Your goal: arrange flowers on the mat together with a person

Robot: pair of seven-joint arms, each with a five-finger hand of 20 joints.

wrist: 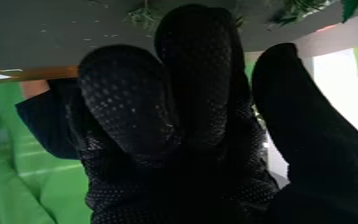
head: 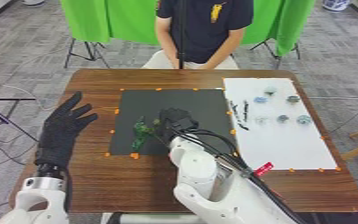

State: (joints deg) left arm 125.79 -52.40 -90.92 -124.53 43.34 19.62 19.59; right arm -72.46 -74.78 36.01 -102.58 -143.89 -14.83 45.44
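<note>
From my seat, with 12 o'clock at the table's far side, my right hand (head: 177,120) is over the dark mat (head: 144,102). Its fingers look mostly curled and the thumb stands apart from them. Leafy green sprigs (head: 141,131) lie on the mat, at about 8 o'clock from that hand. At the mat's 9 o'clock, my left hand (head: 62,127) is spread open. At its 3 o'clock, pale and bluish flowers (head: 303,120) sit on a white sheet (head: 286,150), with dark twigs (head: 238,116) toward the sheet's 10 o'clock.
</note>
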